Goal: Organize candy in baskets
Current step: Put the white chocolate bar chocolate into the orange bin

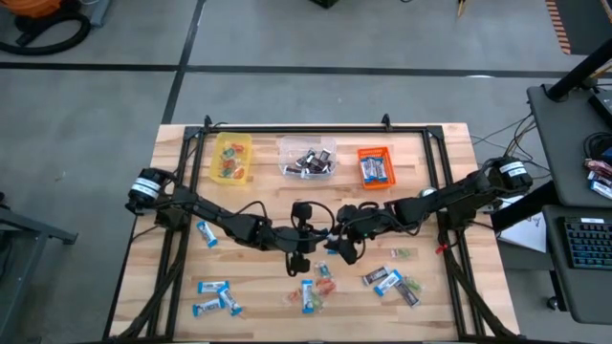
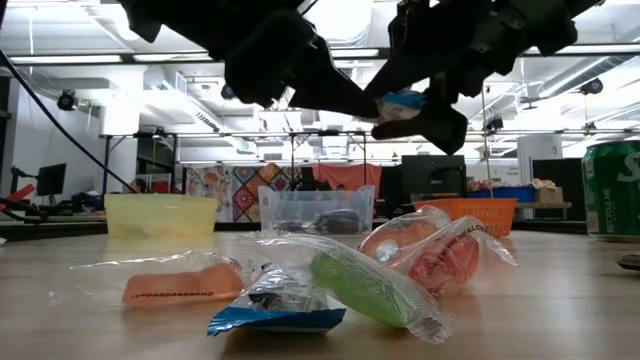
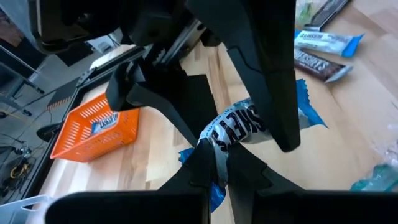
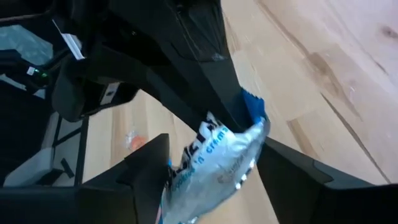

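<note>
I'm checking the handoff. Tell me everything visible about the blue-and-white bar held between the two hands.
The blue-and-white bar is a crinkly, shiny wrapper with dark lettering and serrated blue ends. It hangs in the air above the table's middle, tilted. The left hand is shut on one end; the right hand's open fingers flank it.

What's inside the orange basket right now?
The orange basket holds blue-and-white bars, lying side by side. Anything beneath them is covered, so an exact count can't be given.
</note>
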Controlling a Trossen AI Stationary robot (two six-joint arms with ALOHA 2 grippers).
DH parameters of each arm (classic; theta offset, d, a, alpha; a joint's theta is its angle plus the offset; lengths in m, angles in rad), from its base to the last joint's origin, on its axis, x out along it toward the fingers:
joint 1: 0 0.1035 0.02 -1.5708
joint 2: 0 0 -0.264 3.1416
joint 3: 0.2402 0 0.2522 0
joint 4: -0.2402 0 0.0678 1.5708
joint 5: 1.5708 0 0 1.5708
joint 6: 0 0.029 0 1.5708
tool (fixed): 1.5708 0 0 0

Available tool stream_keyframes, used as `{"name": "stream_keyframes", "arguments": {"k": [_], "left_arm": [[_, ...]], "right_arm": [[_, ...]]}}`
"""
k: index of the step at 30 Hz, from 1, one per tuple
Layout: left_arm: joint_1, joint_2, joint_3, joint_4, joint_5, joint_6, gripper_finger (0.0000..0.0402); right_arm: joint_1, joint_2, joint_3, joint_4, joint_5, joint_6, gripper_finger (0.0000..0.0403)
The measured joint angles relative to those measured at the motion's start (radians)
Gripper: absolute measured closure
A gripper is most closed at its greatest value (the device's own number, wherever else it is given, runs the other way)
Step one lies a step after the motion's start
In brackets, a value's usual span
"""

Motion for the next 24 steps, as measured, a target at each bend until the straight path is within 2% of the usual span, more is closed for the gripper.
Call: {"name": "stream_keyframes", "arguments": {"k": [6,9,12,17,21,24], "left_arm": [[0.000,0.000,0.000,-0.008,-0.003,0.009,0.0390],[0.000,0.000,0.000,-0.008,-0.005,0.023,0.0372],[0.000,0.000,0.000,-0.008,-0.004,0.052,0.0345],[0.000,-0.006,0.001,-0.024,-0.026,0.102,0.0290],[0.000,-0.048,0.001,-0.142,-0.150,0.129,0.0252],[0.002,-0.110,0.001,-0.249,-0.173,0.112,0.0233]], "right_arm": [[0.000,0.000,0.000,0.000,-0.005,-0.007,0.0256],[0.000,0.000,0.000,-0.004,-0.021,-0.020,0.0306],[-0.001,0.000,0.000,-0.006,-0.037,-0.026,0.0337],[-0.002,0.000,0.000,-0.013,-0.045,-0.030,0.0347],[-0.026,-0.023,0.000,-0.086,-0.056,-0.031,0.0345],[-0.074,-0.054,0.000,-0.179,-0.063,-0.031,0.0345]]}}
